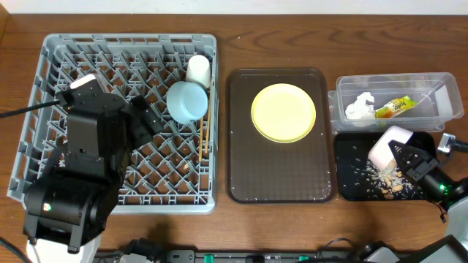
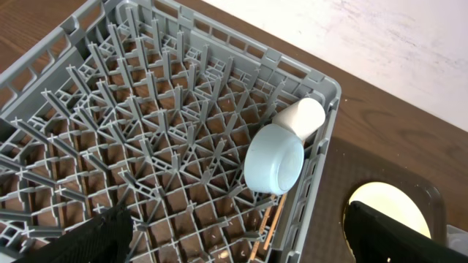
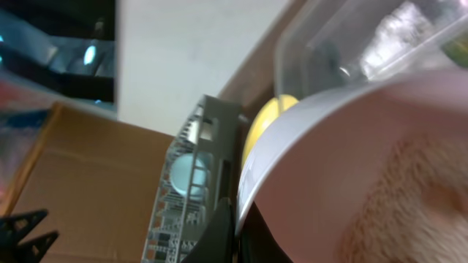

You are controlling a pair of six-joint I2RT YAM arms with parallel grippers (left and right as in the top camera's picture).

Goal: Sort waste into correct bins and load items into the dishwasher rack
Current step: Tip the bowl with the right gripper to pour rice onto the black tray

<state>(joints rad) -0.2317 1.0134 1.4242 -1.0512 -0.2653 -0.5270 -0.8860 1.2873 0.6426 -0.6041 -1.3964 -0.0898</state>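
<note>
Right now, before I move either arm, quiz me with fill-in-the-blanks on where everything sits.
The ____ plate lies on the brown tray.
The blue bowl sits in the grey ____.
The right claw holds the ____ bowl over the black tray.
The napkin and wrapper lie in the clear ____.
Missing: yellow; rack; white; tub.

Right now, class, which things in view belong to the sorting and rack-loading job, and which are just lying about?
Job: dishwasher rack, light blue bowl, white cup, chopsticks, yellow plate, white bowl, clear tub, black tray, napkin, wrapper, food scraps.
Lying about: brown serving tray, under the plate; cardboard box.
</note>
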